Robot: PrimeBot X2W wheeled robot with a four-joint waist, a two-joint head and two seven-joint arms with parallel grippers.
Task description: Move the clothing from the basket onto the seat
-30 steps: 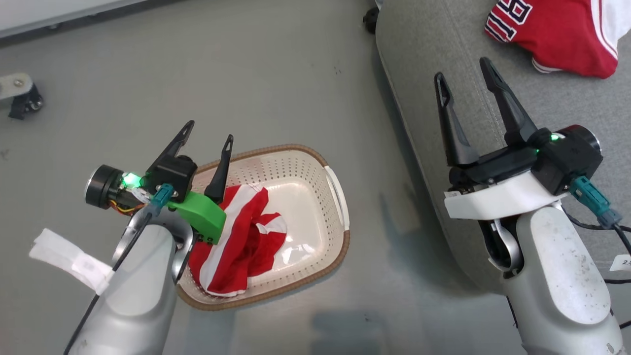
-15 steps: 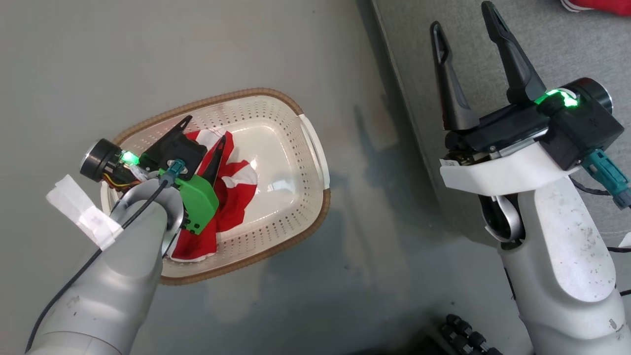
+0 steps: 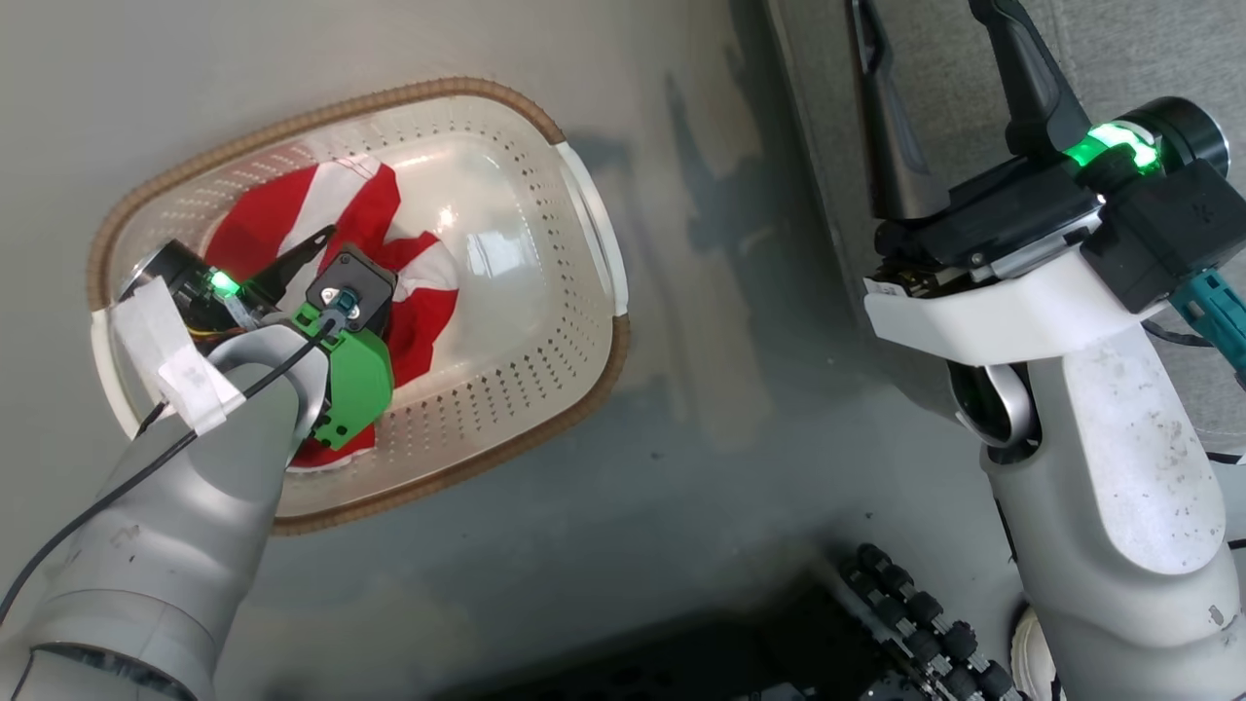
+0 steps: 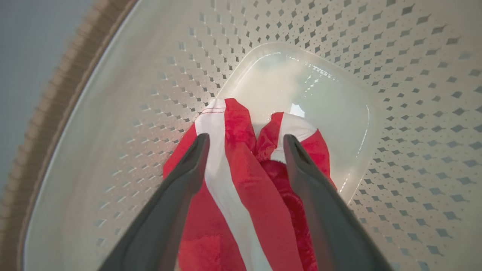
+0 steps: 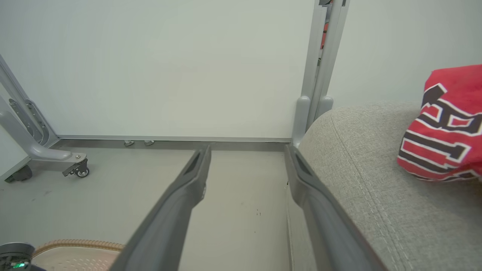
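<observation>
Grey floor (image 3: 701,487) carries a cream perforated plastic basket (image 3: 516,380); by its left wall lies a crumpled red white-striped garment (image 3: 380,209), likely soft and light: pinch a raised fold. Open left jaws straddle it; right jaws open.

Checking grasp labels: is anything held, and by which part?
Nothing is held. The left gripper stands open astride the red garment in the basket; the right gripper is open, empty.

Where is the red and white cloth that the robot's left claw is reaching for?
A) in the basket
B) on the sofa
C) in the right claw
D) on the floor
A: the cloth lies crumpled inside the basket, with the open left gripper pointing down at it.
</observation>
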